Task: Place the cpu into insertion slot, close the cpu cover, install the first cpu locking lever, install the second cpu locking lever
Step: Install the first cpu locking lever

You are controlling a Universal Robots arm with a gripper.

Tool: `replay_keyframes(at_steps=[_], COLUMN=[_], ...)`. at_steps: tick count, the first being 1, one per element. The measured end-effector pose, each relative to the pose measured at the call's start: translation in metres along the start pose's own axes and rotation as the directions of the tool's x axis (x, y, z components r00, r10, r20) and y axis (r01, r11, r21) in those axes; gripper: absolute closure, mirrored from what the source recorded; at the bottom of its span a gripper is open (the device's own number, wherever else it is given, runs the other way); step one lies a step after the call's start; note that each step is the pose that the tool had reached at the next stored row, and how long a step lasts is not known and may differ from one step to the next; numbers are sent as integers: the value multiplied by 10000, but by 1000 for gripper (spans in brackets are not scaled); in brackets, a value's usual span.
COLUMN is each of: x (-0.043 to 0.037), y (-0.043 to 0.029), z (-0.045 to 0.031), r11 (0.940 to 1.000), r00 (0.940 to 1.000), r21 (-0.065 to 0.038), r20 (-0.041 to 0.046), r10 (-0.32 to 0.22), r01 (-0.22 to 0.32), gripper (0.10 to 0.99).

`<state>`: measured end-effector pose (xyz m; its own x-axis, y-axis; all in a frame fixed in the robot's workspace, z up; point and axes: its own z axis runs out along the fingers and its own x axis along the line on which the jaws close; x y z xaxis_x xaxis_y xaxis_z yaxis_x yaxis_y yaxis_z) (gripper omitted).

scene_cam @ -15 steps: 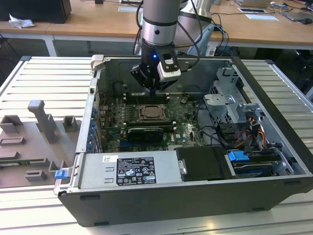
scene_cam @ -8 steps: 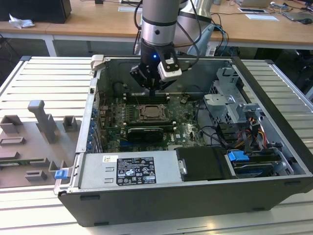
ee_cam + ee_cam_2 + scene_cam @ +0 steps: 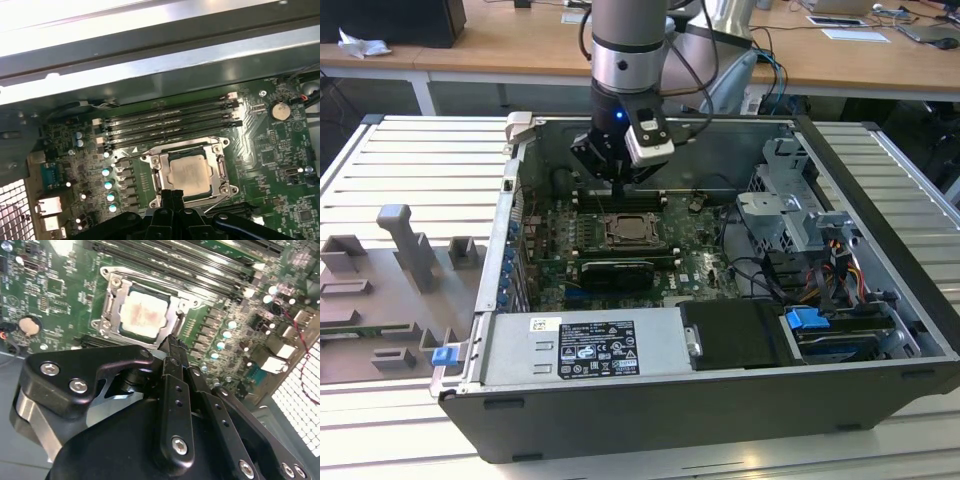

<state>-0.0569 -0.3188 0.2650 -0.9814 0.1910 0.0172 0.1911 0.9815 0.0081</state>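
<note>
The cpu (image 3: 189, 172) lies flat in its socket on the green motherboard, its pale metal top showing in both wrist views (image 3: 142, 315) and in the exterior view (image 3: 623, 228). The silvery cpu cover (image 3: 220, 171) lies down around it as a frame (image 3: 112, 304). A thin wire lever stands up off the socket's left side; whether the other is latched I cannot tell. My gripper (image 3: 620, 187) hangs above the socket's edge. Its black fingers are shut together with nothing between them (image 3: 172, 196), and their tip hovers above the cover's rim (image 3: 172, 344).
The open computer case (image 3: 880, 190) encloses the board. Memory slots (image 3: 170, 122) run beside the socket, a black card (image 3: 617, 272) lies on the other side, and a drive cage with cables (image 3: 790, 215) stands at the exterior view's right. A grey fixture tray (image 3: 390, 270) is outside.
</note>
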Motion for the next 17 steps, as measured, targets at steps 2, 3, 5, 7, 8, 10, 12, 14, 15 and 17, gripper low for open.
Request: replay_keyframes(at_steps=[2,3,5,7,8,10,12,14,15,17], x=[35,42,42,42,42,42,43,42,42,42], y=[-7,-8,-8,-8,-8,-8,-9,-8,-8,-8], z=[3,4,7,10,12,14,18,22,23,24], r11=[10000,9998,9986,9963,9946,9888,9810,9743,9715,9665], r00=[10000,9998,9986,9963,9946,9888,9810,9743,9715,9663], r21=[-11,-19,-14,-8,-5,1,10,15,18,24], r20=[2,-3,-6,-8,-10,-15,-1,60,103,160], r10=[-24,-197,-522,-855,-1040,-1495,-1938,-2253,-2369,-2568], r01=[24,197,522,855,1040,1495,1938,2253,2369,2568], gripper=[980,980,980,980,980,980,980,980,980,980])
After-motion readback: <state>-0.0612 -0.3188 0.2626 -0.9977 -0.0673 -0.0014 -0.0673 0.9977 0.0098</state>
